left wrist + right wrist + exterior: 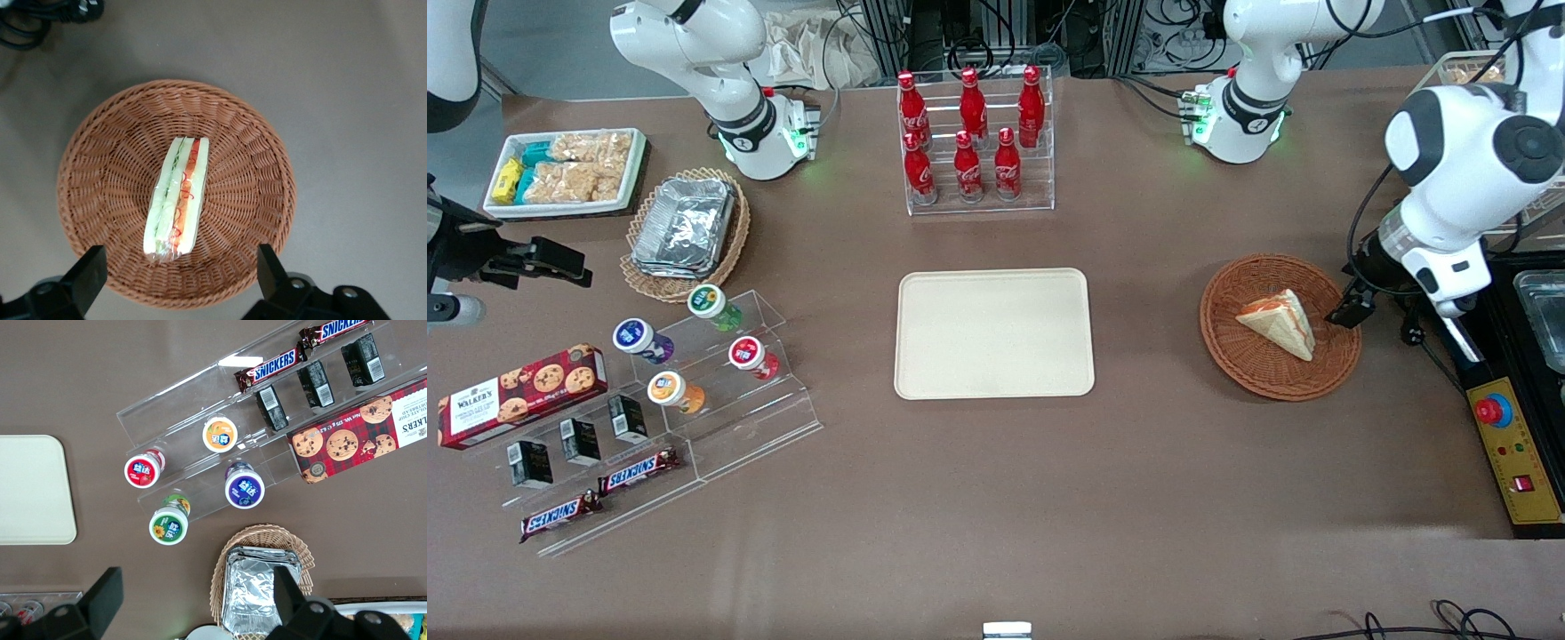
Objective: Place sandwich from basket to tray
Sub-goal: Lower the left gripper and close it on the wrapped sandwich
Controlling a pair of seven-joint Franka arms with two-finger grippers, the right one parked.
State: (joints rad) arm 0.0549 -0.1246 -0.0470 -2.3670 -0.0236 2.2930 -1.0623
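The sandwich (1279, 324) is a pale bread wedge with red, orange and green filling, lying in the round reddish-brown wicker basket (1280, 380) toward the working arm's end of the table. The left wrist view shows the wrapped sandwich (178, 199) edge-up in the middle of the basket (257, 167). My left gripper (1350, 309) hovers above the basket's rim, open and empty; its fingers (90, 277) stand wide apart over the rim, clear of the sandwich. The cream-beige tray (994, 333) lies bare at the table's middle and shows partly in the right wrist view (30, 490).
A clear rack of red cola bottles (971, 142) stands farther from the front camera than the tray. Toward the parked arm's end are a tan basket of foil trays (685, 227), a white snack tray (565, 169), and an acrylic stand (694, 382). A control box (1507, 444) lies beside the wicker basket.
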